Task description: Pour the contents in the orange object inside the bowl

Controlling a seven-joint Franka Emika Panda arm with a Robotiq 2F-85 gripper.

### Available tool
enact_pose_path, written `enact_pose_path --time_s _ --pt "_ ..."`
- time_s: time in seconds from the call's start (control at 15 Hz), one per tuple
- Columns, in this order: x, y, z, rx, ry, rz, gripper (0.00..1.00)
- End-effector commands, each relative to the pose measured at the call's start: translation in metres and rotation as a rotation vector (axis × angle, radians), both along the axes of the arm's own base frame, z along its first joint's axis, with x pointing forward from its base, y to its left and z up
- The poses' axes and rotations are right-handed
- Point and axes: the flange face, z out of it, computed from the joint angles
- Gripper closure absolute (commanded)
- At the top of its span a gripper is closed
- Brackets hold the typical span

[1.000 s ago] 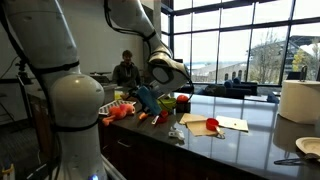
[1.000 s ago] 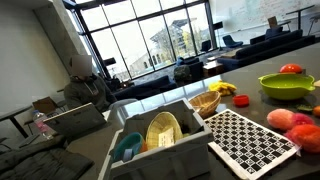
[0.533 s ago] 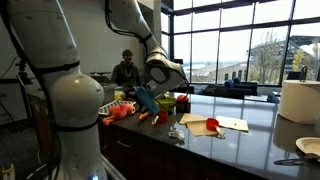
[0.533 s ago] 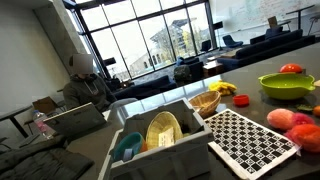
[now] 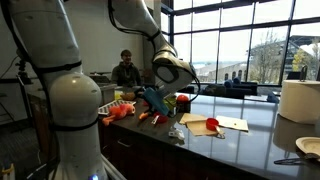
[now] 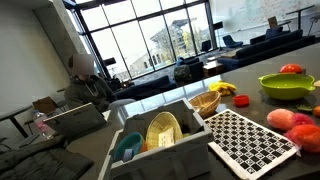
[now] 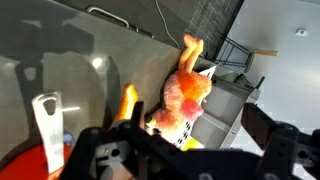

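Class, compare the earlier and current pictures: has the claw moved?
Yes. The claw has shifted rightward in an exterior view, farther from the seated person behind it.

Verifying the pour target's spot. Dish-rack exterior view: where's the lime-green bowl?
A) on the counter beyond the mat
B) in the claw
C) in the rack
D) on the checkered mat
A: the lime-green bowl rests on the dark counter, beyond the checkered mat, apart from the dish rack.

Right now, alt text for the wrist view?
The open gripper hangs over a glossy dark counter, with an orange-pink toy showing between its black fingers. A white utensil lies at left, next to something red.
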Motion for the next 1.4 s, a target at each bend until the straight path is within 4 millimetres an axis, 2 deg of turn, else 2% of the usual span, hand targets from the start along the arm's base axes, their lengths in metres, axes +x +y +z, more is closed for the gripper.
enact_pose_path --time_s 0.0,0.33,0.47,0.67,0.93,1.33 --pt "0.014 -0.034 0.006 0.011 -0.050 -0.066 0.00" --pt "0.026 -0.067 0.000 0.007 -0.073 -0.129 0.00" --pt "0.025 -0.077 -0.008 0.016 -0.074 -0.140 0.00" --pt "0.036 -0.087 -0.016 0.041 -0.076 -0.156 0.00" --pt "0.047 -0.092 -0.027 0.060 -0.077 -0.166 0.00" --pt "0.057 -0.084 -0.046 0.098 -0.059 -0.143 0.00"
